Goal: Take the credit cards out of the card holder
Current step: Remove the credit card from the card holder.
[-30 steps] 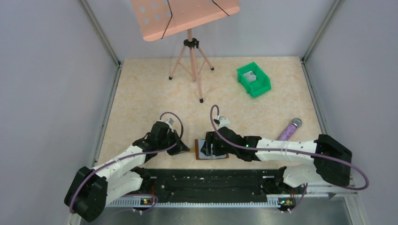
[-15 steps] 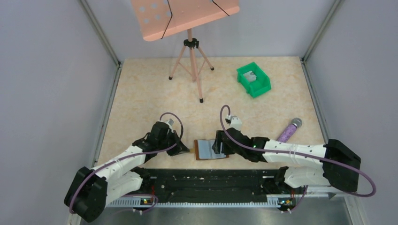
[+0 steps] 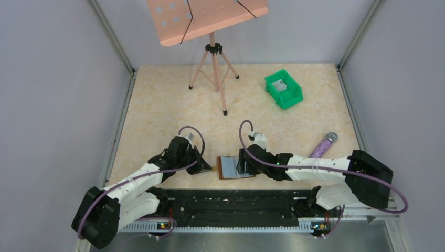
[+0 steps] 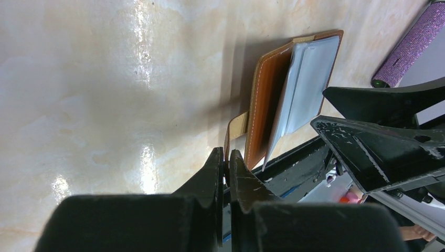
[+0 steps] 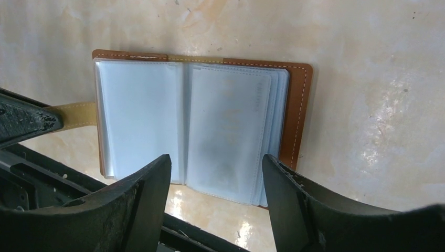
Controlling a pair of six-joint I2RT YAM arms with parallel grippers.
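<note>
Holder (image 3: pixel 233 168) is laid open on the tabletop (image 3: pixel 168 105), its tab (image 4: pixel 237 126) seemingly pinched by the left hand (image 4: pixel 224 157). Thin, stiff, slick cards should be taken by an exposed edge; the right hand (image 5: pixel 215 160) is spread over the sleeves (image 5: pixel 225 131).

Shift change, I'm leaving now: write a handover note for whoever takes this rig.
Left pincer: shut on the side tab of the card holder.
Right pincer: open, hovering over the sleeves, holding nothing.
The card holder lies open at the near edge of the table.
Something grey lies in the green bin, possibly cards.
Whether cards remain in the sleeves is unclear; check and pull any left.
</note>
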